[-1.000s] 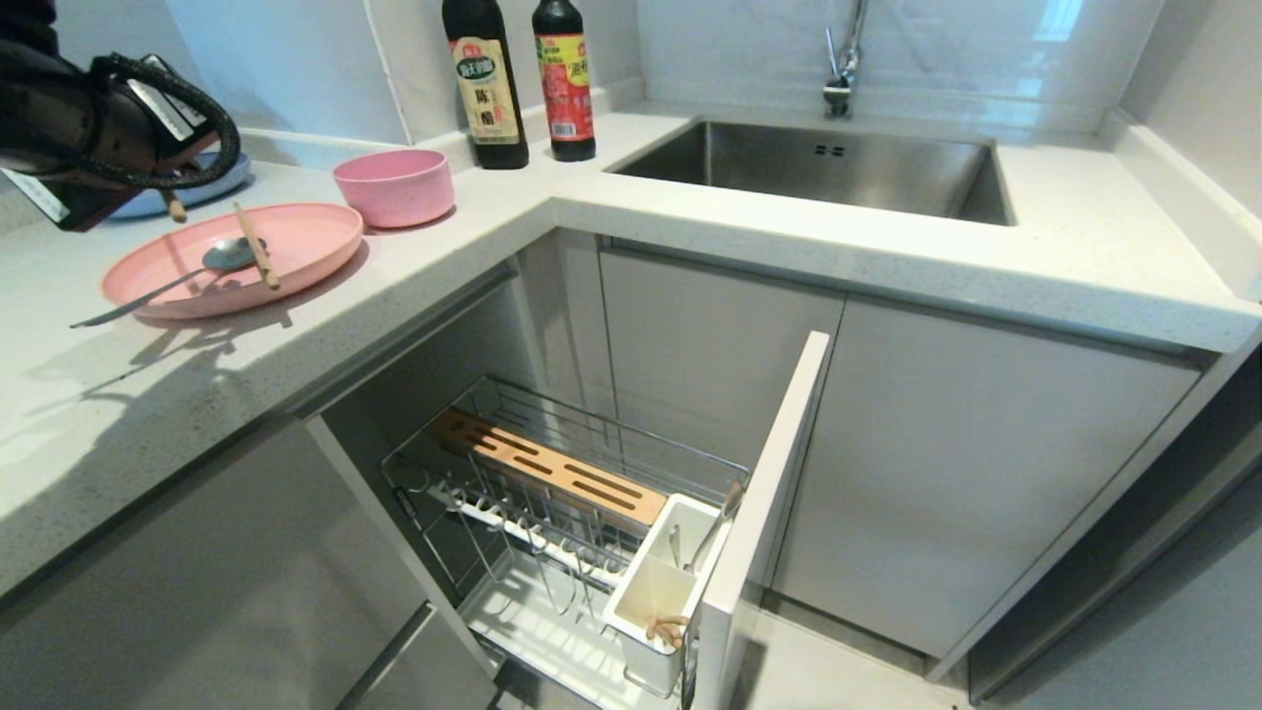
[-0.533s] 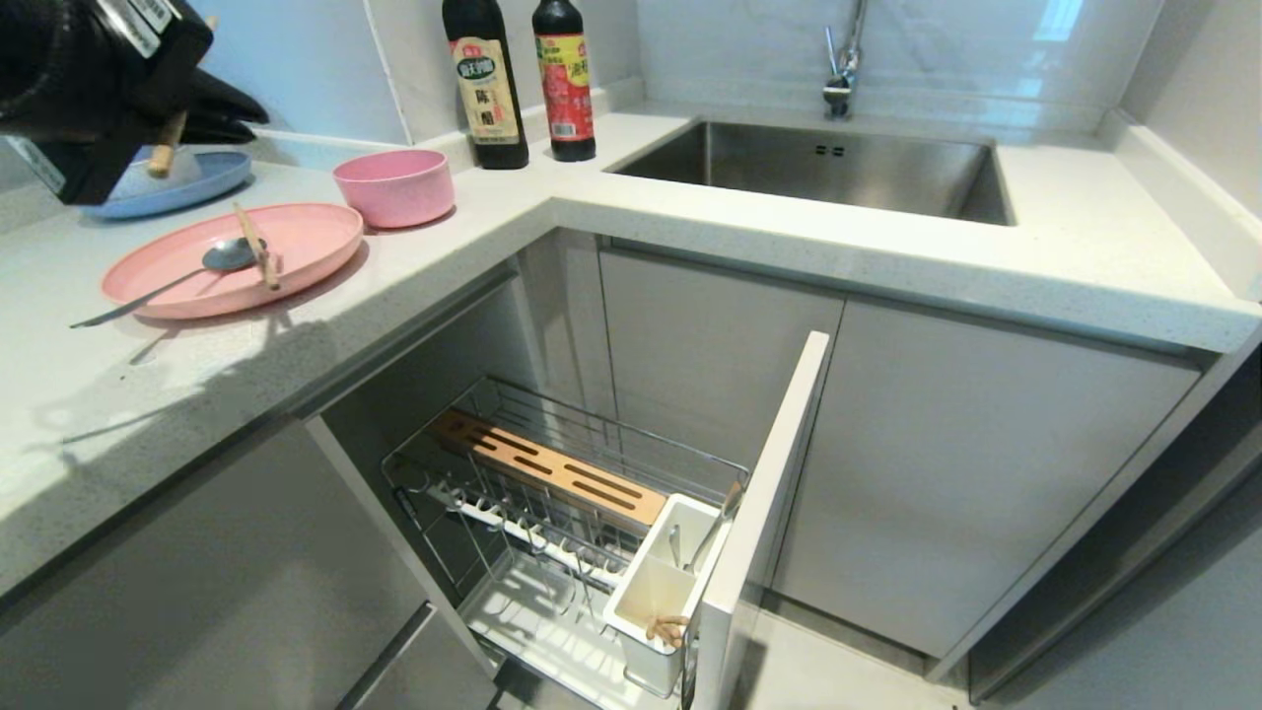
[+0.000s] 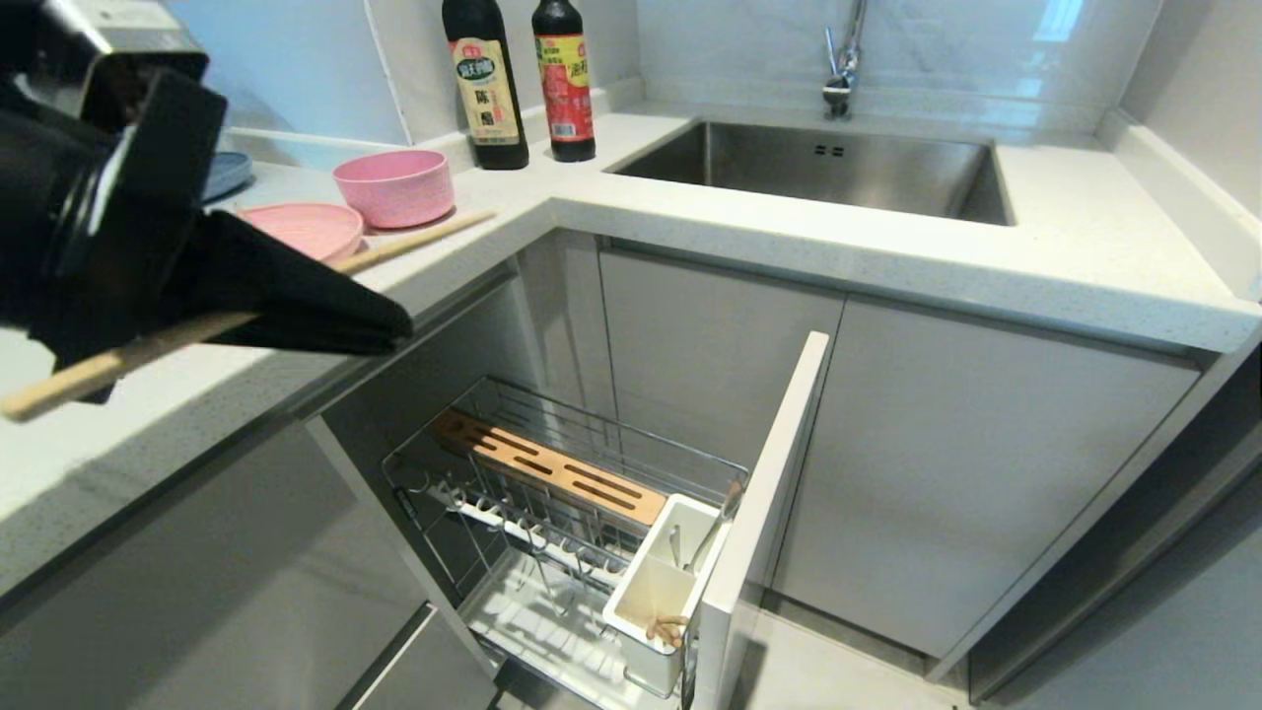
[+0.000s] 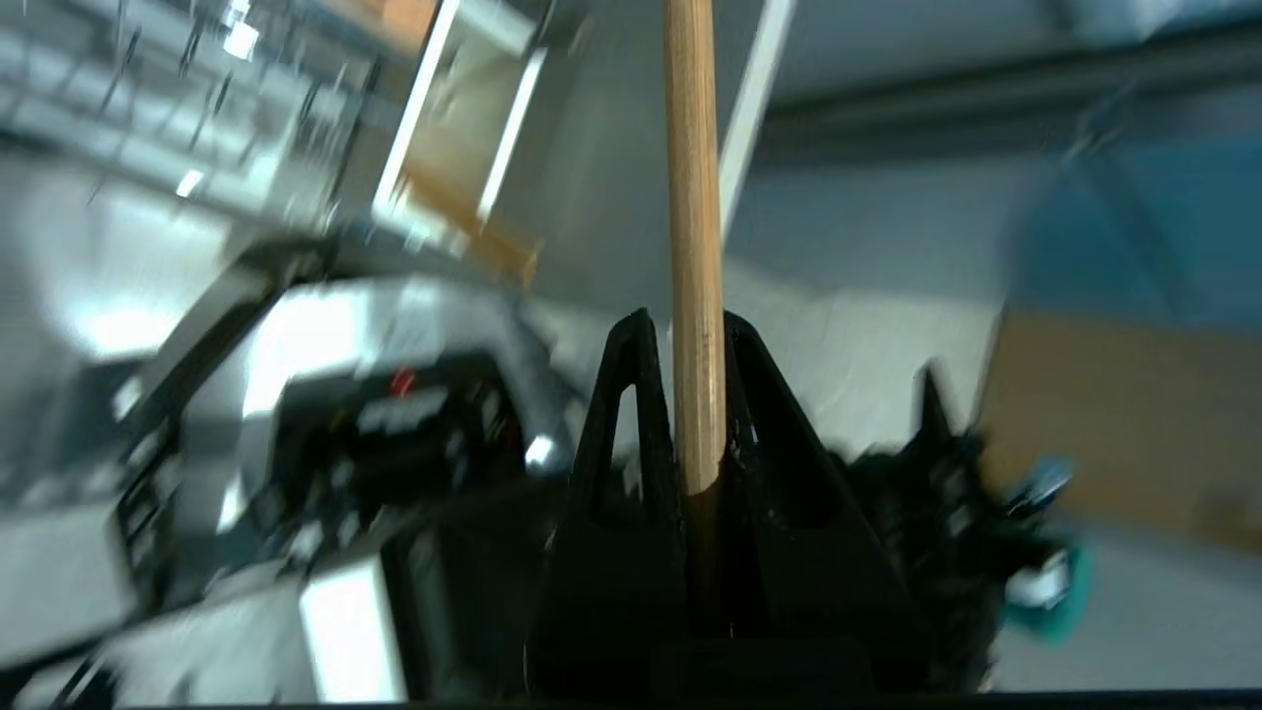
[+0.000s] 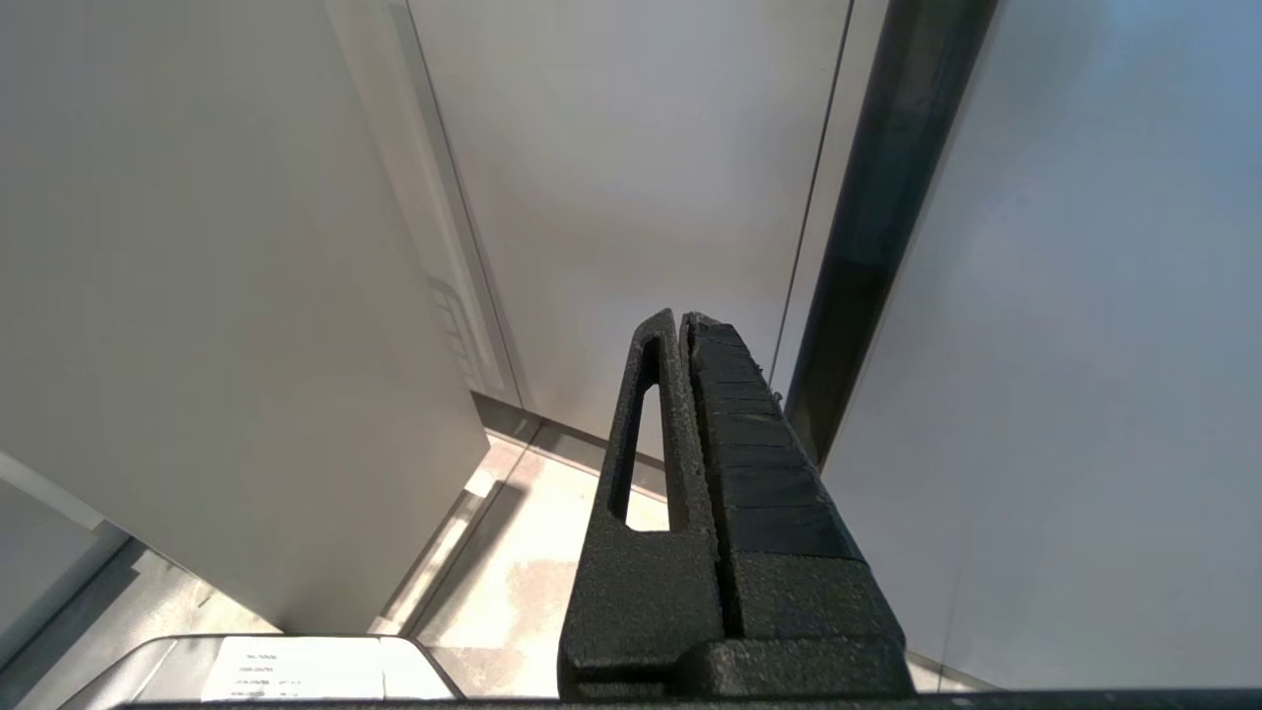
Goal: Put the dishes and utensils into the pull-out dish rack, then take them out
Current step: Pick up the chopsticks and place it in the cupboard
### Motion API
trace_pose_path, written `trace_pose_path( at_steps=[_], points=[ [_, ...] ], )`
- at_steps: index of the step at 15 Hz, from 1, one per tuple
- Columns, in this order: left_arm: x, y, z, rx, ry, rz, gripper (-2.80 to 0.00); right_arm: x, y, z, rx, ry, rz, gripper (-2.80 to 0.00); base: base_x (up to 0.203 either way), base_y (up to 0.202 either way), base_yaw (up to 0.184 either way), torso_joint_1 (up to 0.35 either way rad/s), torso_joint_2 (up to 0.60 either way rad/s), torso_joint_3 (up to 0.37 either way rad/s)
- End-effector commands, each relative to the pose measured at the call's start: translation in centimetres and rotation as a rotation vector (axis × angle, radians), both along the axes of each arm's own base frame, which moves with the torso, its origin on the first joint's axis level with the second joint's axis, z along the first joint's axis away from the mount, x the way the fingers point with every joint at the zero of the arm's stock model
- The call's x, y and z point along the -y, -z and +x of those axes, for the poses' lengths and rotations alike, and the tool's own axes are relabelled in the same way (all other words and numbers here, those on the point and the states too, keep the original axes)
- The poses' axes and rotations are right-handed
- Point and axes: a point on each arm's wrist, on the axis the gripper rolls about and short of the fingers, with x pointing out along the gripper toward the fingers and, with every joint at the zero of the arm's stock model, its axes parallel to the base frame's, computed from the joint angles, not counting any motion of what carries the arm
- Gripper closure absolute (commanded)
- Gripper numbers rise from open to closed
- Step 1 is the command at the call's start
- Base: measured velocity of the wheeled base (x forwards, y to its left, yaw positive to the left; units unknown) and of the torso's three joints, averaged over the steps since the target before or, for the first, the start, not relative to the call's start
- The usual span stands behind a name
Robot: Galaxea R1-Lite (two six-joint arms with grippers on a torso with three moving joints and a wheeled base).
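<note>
My left gripper (image 3: 394,325) hangs over the counter's front edge at the left, shut on one light wooden chopstick (image 3: 424,235) that runs level across it. In the left wrist view the chopstick (image 4: 695,197) stands clamped between the two black fingers (image 4: 631,394). Behind the gripper shows part of the pink plate (image 3: 311,227), with the pink bowl (image 3: 394,187) beside it. The spoon is hidden. The pull-out dish rack (image 3: 552,473) stands open below, with its white utensil cup (image 3: 656,587). My right gripper (image 5: 680,318) is shut and empty, parked beside cabinet fronts.
Two dark sauce bottles (image 3: 485,84) stand at the counter's back corner. A steel sink (image 3: 818,168) with a faucet (image 3: 843,59) lies to the right. A blue plate (image 3: 225,173) peeks out behind my left arm. The rack's grey front panel (image 3: 764,523) juts into the aisle.
My left gripper has swung from the counter's back left toward its front edge, carrying the chopstick. It now covers most of the pink plate and the spoon. The right arm has not moved.
</note>
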Motion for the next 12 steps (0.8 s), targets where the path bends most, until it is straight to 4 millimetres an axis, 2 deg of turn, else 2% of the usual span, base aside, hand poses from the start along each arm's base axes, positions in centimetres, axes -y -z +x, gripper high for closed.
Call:
trace_pose_path(
  at_steps=[1,5,12],
  points=[
    [1.1,1.5,0.7,-0.116,0.026,0.113,0.0,0.0,0.0,0.0,-0.001,-0.001,0.0,0.0,0.0,0.0,0.0,0.0,0.0,0.0],
    [2.0,3.8,1.5,-0.237,0.115,0.317,0.0,0.0,0.0,0.0,-0.001,-0.002,0.0,0.0,0.0,0.0,0.0,0.0,0.0,0.0],
    [5.8,9.1,4.8,-0.395,0.209,0.517,0.0,0.0,0.0,0.0,-0.001,-0.001,0.0,0.0,0.0,0.0,0.0,0.0,0.0,0.0]
  ],
)
